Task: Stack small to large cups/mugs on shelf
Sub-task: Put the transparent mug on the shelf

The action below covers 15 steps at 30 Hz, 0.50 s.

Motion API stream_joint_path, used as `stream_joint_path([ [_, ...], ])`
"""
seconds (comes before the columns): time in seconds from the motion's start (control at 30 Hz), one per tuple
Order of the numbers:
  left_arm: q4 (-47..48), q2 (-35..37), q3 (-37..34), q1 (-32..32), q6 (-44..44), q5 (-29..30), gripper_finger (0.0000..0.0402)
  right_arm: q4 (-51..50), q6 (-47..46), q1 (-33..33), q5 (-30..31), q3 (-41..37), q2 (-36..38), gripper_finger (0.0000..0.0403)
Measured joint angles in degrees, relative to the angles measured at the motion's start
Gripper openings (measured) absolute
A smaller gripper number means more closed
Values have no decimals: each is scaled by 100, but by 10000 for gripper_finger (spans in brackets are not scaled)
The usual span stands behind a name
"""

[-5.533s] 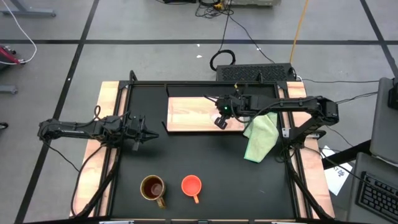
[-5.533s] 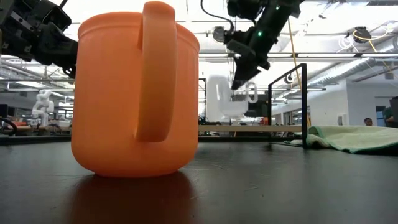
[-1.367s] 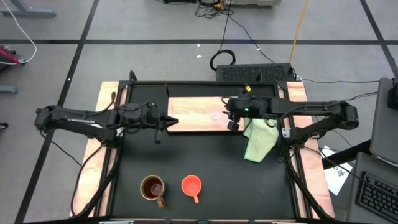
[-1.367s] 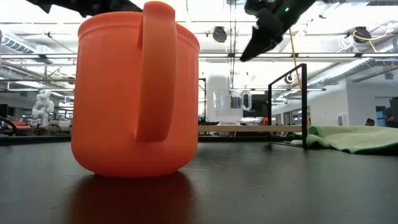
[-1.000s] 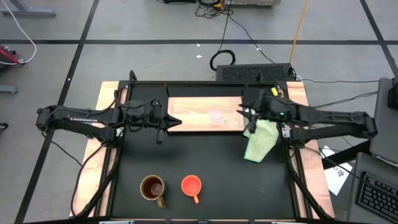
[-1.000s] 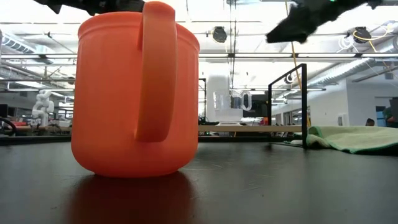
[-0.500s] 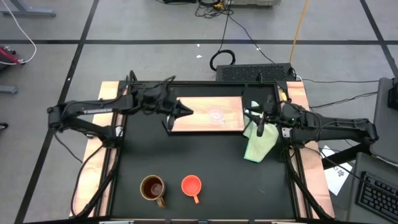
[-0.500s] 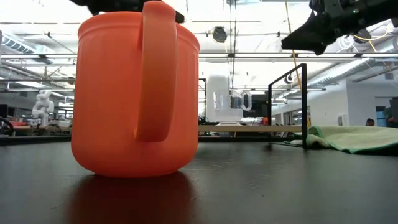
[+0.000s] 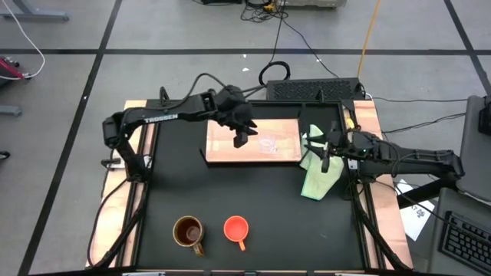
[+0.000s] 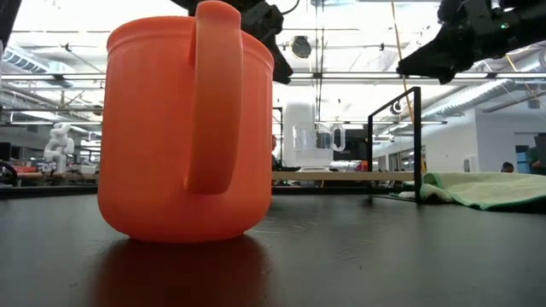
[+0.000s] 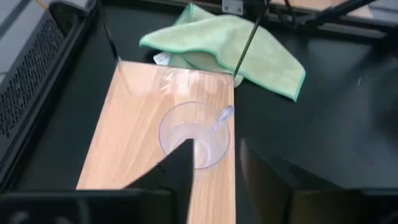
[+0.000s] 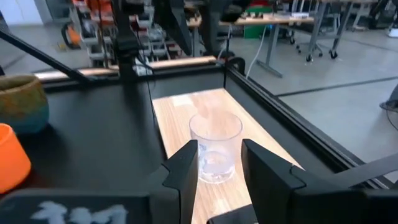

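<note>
Floor: grey concrete, marked with dark tape lines in a grid. Cables: black and white, trailed across the floor behind the table; one orange cable is run alongside. A keyboard and papers are seen at the right edge from above.

Ceiling: exposed beams and ducts, brightly lit by overhead lights. A white machine is placed in the room beyond the table. Workbenches with metal legs are set on the far grey floor. A person is visible far off at the right.
</note>
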<state>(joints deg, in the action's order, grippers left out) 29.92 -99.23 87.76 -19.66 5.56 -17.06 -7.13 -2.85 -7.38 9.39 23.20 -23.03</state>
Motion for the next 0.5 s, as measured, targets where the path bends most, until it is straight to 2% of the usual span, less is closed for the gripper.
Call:
stream_joint_path([
  [0.23, -8, -337, 558, -35, 40, 2, 231, -79, -115, -2, -68, -359, 885, 116],
  [0.5, 284, -710, 1078, -353, 55, -102, 250, -89, -119, -2, -70, -621, 1297, 116],
])
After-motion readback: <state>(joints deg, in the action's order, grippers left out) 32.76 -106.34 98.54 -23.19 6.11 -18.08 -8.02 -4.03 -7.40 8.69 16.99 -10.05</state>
